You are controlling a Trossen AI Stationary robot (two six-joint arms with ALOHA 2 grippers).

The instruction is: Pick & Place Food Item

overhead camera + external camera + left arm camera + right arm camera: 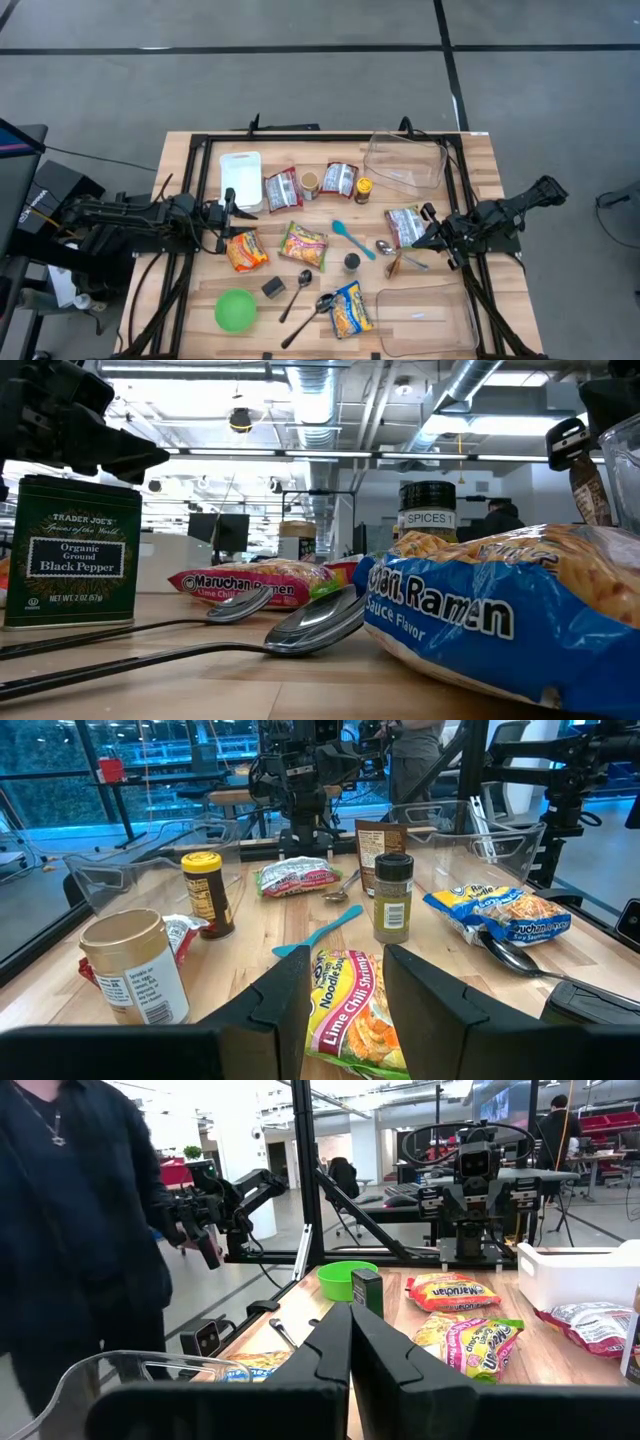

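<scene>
Green-yellow lime chili ramen packet point(352, 1015)

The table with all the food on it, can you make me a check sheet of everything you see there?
Surface: wooden slatted table, black frame around it.
Job's things: lime-chilli noodle packet, orange noodle packet, blue ramen packet, red-and-silver packets.
Clutter: green bowl, white tray, two clear plastic bins, metal spoons, teal spatula, spice jars, black pepper tin.
Grippers: left gripper well above the table, facing the lime-chilli packet, fingers apart, empty; right gripper fingers shut, empty.
Cables: black bundles along the left arm.
Surroundings: person in dark top beside the table.
</scene>
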